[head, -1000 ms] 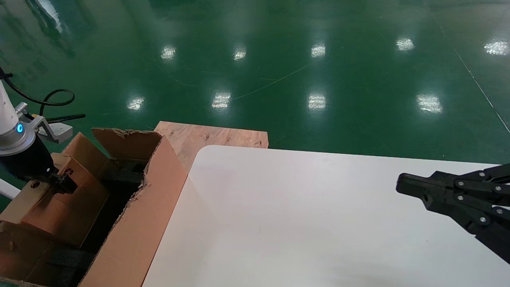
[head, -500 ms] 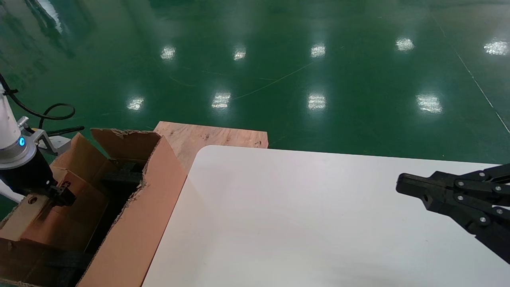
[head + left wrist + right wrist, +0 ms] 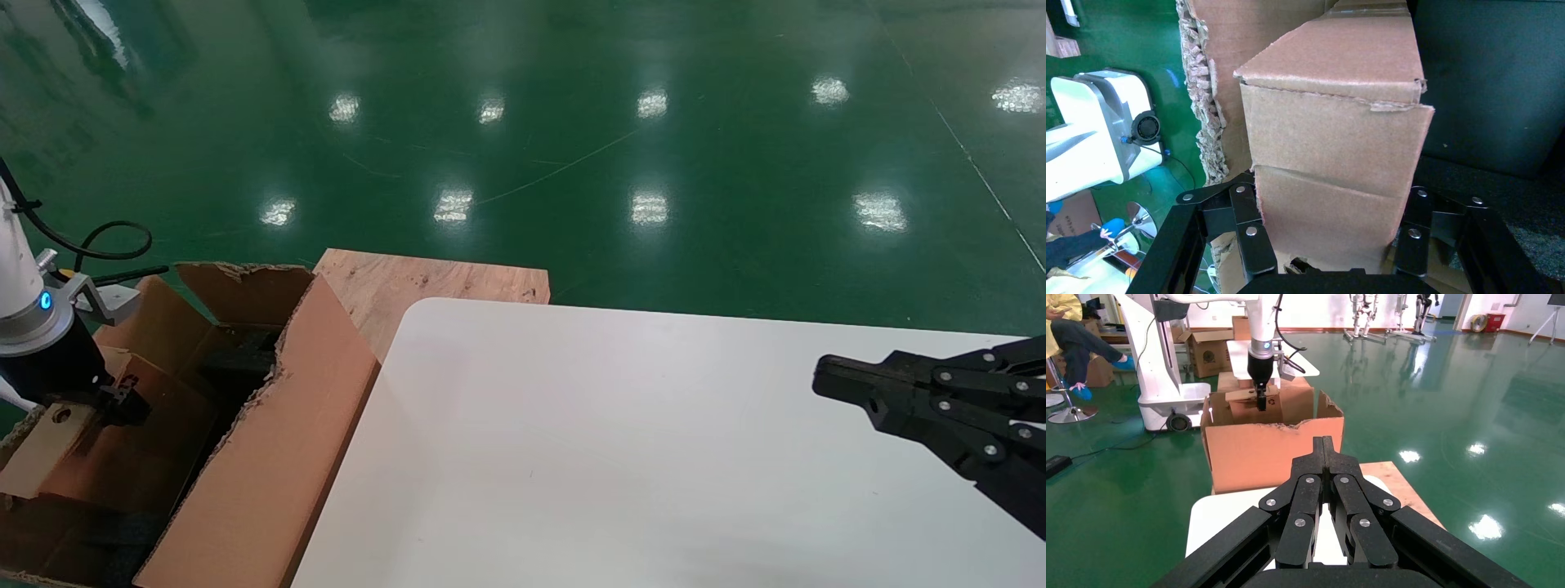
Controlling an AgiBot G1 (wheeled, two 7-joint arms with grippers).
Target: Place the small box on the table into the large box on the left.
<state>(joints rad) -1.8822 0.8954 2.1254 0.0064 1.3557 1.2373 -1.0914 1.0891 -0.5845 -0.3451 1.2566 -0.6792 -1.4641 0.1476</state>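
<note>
Holding the small box (image 3: 49,437) clamped in the left gripper (image 3: 122,400), inside the big box's (image 3: 261,457) open top, so this looks like the drop-off step. Next it probably just needs lowering and letting go. Right gripper (image 3: 842,384) sits closed over the table (image 3: 613,457).
</note>
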